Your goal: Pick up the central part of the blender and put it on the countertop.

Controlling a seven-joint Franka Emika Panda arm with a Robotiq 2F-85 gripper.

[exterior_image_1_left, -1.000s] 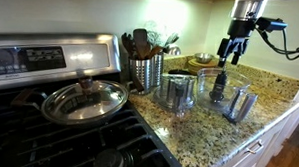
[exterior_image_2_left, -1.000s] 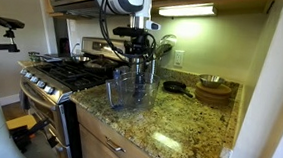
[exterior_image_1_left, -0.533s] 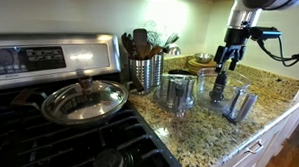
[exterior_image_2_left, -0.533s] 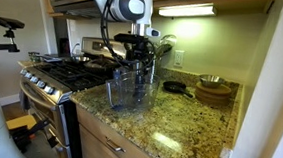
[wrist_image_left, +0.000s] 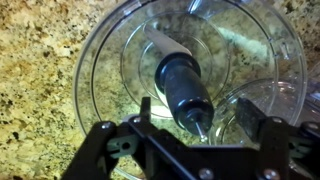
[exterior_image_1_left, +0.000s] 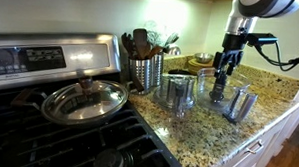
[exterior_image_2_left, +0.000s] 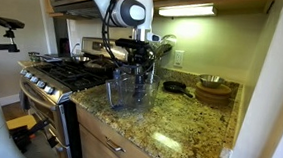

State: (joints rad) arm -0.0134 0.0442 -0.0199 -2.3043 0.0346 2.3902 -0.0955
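Observation:
The blender, a wide clear plastic bowl [exterior_image_1_left: 203, 90], stands on the speckled granite countertop [exterior_image_1_left: 272, 93] and shows in both exterior views [exterior_image_2_left: 121, 92]. Its central part, a slim dark spindle [exterior_image_1_left: 217, 90], stands upright inside it. In the wrist view the spindle [wrist_image_left: 180, 80] rises from the middle of the bowl [wrist_image_left: 92, 70]. My gripper [wrist_image_left: 197, 112] is open, with one finger on either side of the spindle's top and not touching it. In the exterior views the gripper [exterior_image_1_left: 223, 68] [exterior_image_2_left: 141, 59] hangs just above the bowl's rim.
A clear plastic part stands beside the bowl. A perforated utensil holder [exterior_image_1_left: 145, 71] stands behind them. The stove with a lidded pan [exterior_image_1_left: 84, 99] is beside it. A metal bowl on round wooden boards and a small black pan [exterior_image_2_left: 173, 87] sit near the wall.
My gripper has come down from above toward the bowl and now hangs around the spindle's top. The bowl and spindle have not moved.

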